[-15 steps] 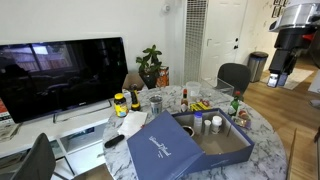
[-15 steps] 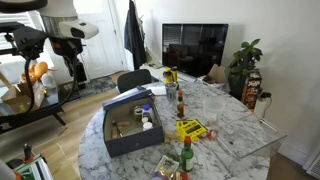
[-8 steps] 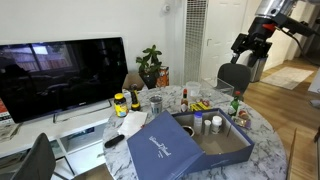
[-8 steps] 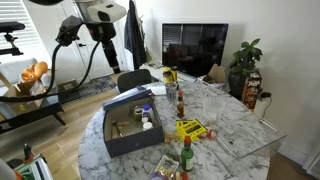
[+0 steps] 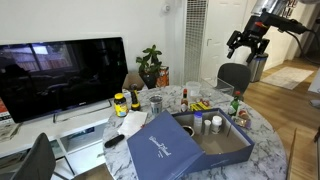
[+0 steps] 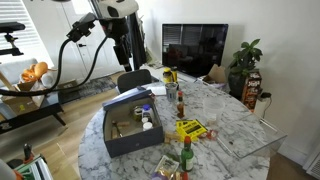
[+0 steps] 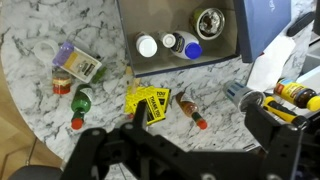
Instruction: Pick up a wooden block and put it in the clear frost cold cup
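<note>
My gripper point(image 7: 200, 120) is open and empty, with its dark fingers spread wide, high above the marble table point(image 7: 40, 40). In both exterior views it hangs well above and off the table's side point(image 5: 243, 44) point(image 6: 119, 55). A clear cup with blue print point(image 7: 238, 94) stands near the table edge by a yellow bottle point(image 7: 297, 95); it also shows in an exterior view point(image 5: 155, 103). A narrow tan piece point(image 7: 128, 78) lies beside a yellow card point(image 7: 148, 102). I cannot tell whether it is the wooden block.
An open dark blue box point(image 5: 205, 150) point(image 6: 125, 140) holds small bottles point(image 7: 148, 45) and a tin point(image 7: 209, 21). Sauce bottles point(image 7: 190, 110), a green bottle point(image 7: 80, 104) and a snack pack point(image 7: 76, 66) lie about. A TV point(image 5: 60, 75), a plant point(image 5: 150, 62) and a chair point(image 5: 233, 76) stand nearby.
The arm has swung in from the side toward the table and risen. The gripper now hangs higher and nearer the table. Nothing on the table has moved.
</note>
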You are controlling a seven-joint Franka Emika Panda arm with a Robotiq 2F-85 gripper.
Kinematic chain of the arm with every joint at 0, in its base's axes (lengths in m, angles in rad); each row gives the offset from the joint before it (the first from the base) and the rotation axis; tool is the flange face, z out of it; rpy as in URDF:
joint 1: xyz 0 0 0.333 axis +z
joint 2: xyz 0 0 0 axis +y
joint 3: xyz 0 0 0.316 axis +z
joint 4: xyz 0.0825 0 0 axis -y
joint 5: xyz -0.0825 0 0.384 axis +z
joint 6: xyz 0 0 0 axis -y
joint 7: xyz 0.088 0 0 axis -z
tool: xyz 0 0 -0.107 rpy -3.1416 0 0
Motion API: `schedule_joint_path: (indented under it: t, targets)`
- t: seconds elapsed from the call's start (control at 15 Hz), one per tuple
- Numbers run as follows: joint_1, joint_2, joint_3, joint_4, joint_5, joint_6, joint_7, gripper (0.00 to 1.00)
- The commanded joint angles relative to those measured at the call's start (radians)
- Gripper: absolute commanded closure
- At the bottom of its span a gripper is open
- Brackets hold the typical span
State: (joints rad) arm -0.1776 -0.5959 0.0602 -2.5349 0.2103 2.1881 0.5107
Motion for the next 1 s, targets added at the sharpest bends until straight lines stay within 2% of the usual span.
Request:
schedule_joint_path:
  t: [0.0, 0.27, 0.4, 0.47, 0.53, 0.67, 0.8, 0.93]
  targets:
    - [-0.045, 0.197, 0.019, 0.025, -0.001, 0.161, 0.148, 0.00]
    - [-0.083, 0.415, -0.022, 0.017, -0.023, 0.420, 0.274, 0.00]
    - [-0.084, 0.527, -0.056, 0.037, -0.016, 0.496, 0.335, 0.00]
    - [-0.070, 0.564, -0.078, 0.057, 0.011, 0.488, 0.357, 0.00]
    - [-0.046, 0.477, -0.088, 0.007, -0.009, 0.476, 0.301, 0.00]
    - [-0.041, 0.553, -0.112, 0.037, -0.003, 0.491, 0.325, 0.00]
    - [-0.038, 0.574, -0.115, 0.057, 0.000, 0.491, 0.335, 0.00]
    - [-0.046, 0.674, -0.132, 0.116, -0.131, 0.506, 0.563, 0.00]
